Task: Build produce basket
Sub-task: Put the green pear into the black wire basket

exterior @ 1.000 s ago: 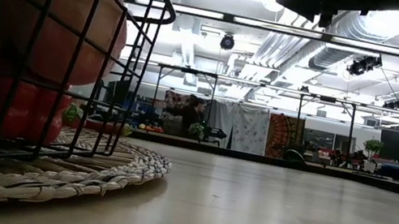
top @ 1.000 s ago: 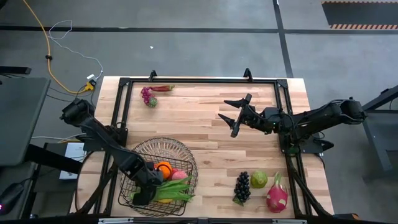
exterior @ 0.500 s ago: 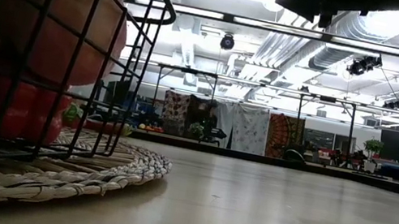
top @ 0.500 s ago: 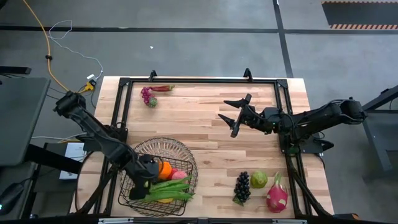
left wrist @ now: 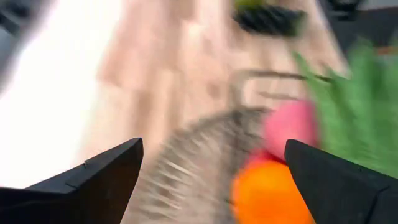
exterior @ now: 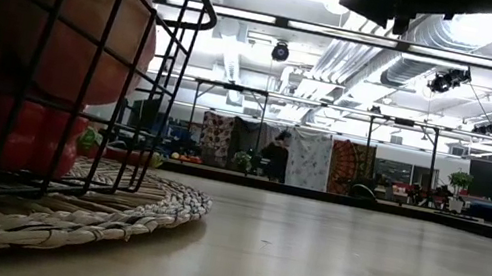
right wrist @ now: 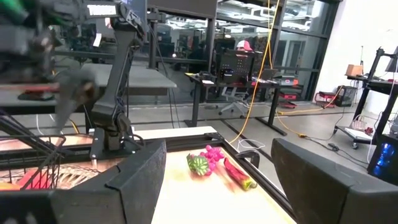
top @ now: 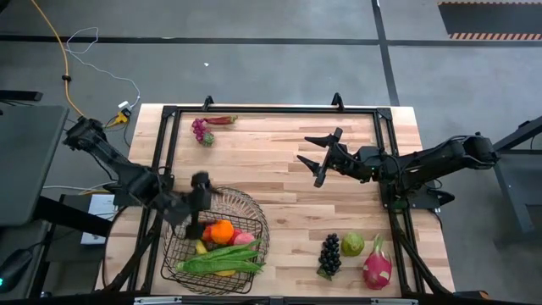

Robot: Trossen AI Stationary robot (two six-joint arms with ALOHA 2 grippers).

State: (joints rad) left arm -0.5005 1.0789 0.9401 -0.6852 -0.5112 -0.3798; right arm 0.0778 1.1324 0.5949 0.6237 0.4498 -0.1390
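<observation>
The dark wire basket [top: 254, 222] stands on a woven mat [exterior: 128, 201] at the near left. In it lie an orange [top: 223, 230], a pink peach [top: 244, 239], a yellow piece [top: 201, 247] and green beans [top: 222, 261]. My left gripper [top: 201, 183] hovers open over the basket's far-left rim, holding nothing; its wrist view shows the orange [left wrist: 270, 196] and peach [left wrist: 289, 127] between the open fingers. My right gripper [top: 318, 158] hangs open and empty above the table's middle. Dark grapes [top: 330, 252], a green fruit [top: 353, 245] and a pink dragon fruit [top: 378, 264] lie at the near right.
A pink and green piece with a red chili pepper beside it lies near the far-left corner and also shows in the right wrist view [right wrist: 208, 158]. A black frame [top: 271, 110] runs around the tabletop. Bare wood lies between the basket and the right gripper.
My left gripper has risen out of the basket's near-left part and moved toward the far edge, tipping up from pointing steeply down. It stays open. The green beans stay lying across the basket's near side. A person in the room behind has walked along.
</observation>
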